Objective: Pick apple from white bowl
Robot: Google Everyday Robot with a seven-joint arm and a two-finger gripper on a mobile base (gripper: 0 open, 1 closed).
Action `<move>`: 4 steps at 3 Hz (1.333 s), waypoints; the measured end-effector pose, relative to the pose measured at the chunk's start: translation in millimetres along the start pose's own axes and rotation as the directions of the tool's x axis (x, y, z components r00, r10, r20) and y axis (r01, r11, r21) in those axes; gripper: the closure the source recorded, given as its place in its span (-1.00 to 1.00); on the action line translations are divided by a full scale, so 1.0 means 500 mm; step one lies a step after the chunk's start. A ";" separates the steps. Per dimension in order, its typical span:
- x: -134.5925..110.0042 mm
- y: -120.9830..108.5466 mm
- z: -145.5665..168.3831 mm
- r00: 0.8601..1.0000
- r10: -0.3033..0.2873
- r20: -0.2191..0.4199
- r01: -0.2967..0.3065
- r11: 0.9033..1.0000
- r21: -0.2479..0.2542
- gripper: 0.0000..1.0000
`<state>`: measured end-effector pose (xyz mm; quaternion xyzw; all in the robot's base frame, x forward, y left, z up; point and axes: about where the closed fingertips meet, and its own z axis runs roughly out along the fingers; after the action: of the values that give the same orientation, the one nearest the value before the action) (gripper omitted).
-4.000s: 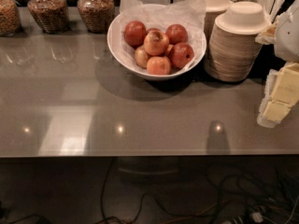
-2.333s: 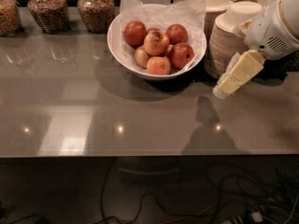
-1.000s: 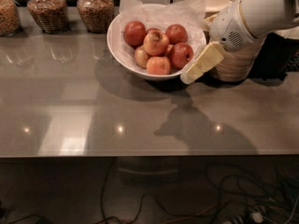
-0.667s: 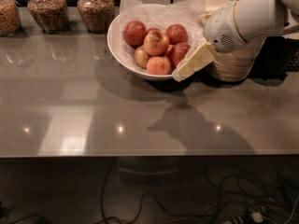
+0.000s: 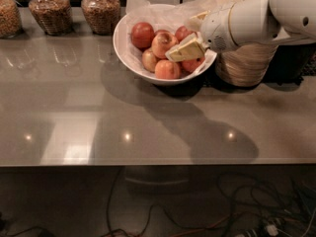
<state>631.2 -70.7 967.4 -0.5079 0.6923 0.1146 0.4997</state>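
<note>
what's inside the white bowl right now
Red apples on crinkled white paper fill the white bowl. The gripper hangs over its right side, hiding whatever lies beneath it.

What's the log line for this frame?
stage: pre-grasp | hand: open, low over white bowl, among apples | lifted: no

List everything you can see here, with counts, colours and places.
white bowl: one, glossy white, paper-lined, back centre of table
apples: about six showing, red-yellow, in the white bowl
jars: three, glass with brown contents, back left
stacked bowls: two stacks, beige, right of the white bowl
table: one, grey, glossy
cables: several, dark, floor below table
arm: one, white, reaching from right
gripper: one, cream, over the apples in the bowl
</note>
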 end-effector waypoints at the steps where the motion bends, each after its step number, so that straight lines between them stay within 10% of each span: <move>1: -0.010 -0.015 0.047 0.999 -0.004 0.037 0.004 1.000 0.004 -0.16; 4: -0.003 -0.024 0.132 0.999 0.005 0.052 -0.003 0.999 -0.036 -0.34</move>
<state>679.0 -31.3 941.7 -0.5122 0.6778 0.1413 0.5082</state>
